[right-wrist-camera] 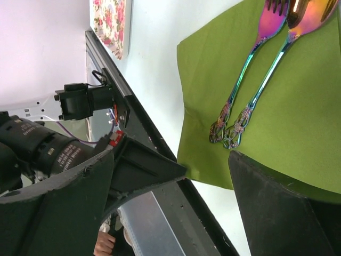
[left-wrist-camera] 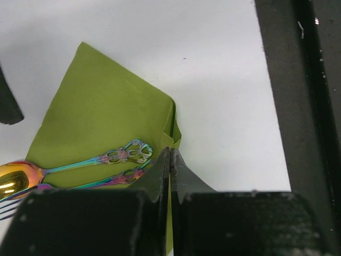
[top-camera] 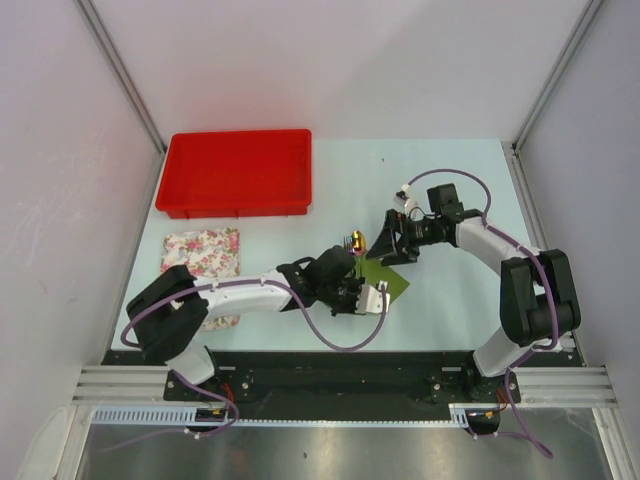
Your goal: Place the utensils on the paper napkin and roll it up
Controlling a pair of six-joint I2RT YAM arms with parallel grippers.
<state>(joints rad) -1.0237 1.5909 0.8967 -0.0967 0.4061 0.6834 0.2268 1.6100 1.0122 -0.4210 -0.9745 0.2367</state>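
Pinching one corner of the paper napkin (left-wrist-camera: 101,112), the left gripper (left-wrist-camera: 170,156) has its jaws together on the green sheet, and that edge stands up in a fold. The utensils (left-wrist-camera: 128,153), a golden-bowled spoon (left-wrist-camera: 16,180) and a pink-purple fork (right-wrist-camera: 242,80), lie side by side on the napkin, toward the near edge of the desk (top-camera: 450,310). The right gripper (right-wrist-camera: 206,165) hangs over the napkin, jaws wide apart, holding nothing. Placing looks done; rolling is only starting.

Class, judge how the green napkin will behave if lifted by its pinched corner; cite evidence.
Probably floppy: the napkin creases upward where the left tool pinches it. Likely light, as it looks thin. The utensils lying on it may slide off.
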